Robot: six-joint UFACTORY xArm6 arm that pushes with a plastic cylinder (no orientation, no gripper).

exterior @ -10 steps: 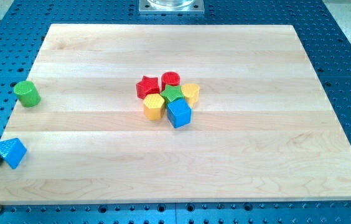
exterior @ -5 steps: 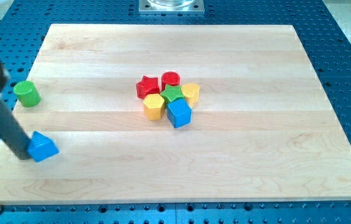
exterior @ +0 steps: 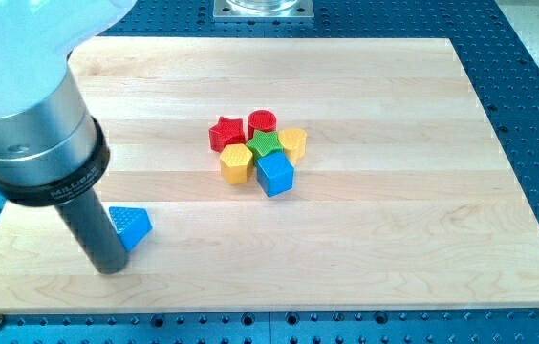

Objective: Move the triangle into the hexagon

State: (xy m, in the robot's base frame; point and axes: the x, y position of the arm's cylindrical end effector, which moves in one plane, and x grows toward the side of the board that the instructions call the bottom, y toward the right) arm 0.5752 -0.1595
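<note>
The blue triangle (exterior: pixel 133 226) lies on the wooden board (exterior: pixel 394 220) at the lower left. My tip (exterior: pixel 112 268) stands just to the left of and below it, touching or nearly touching its left side. The yellow hexagon (exterior: pixel 236 163) sits in a cluster near the board's middle, well to the right of and above the triangle. The thick arm body fills the upper left of the view.
Packed around the hexagon are a red star (exterior: pixel 226 133), a red cylinder (exterior: pixel 262 122), a green block (exterior: pixel 266 144), a second yellow block (exterior: pixel 292 143) and a blue cube (exterior: pixel 274 174). The arm hides the upper part of the board's left edge.
The tip has pushed the blue triangle to the right, from the board's left edge to about a quarter of the way across. The arm now covers the green cylinder seen earlier at the left.
</note>
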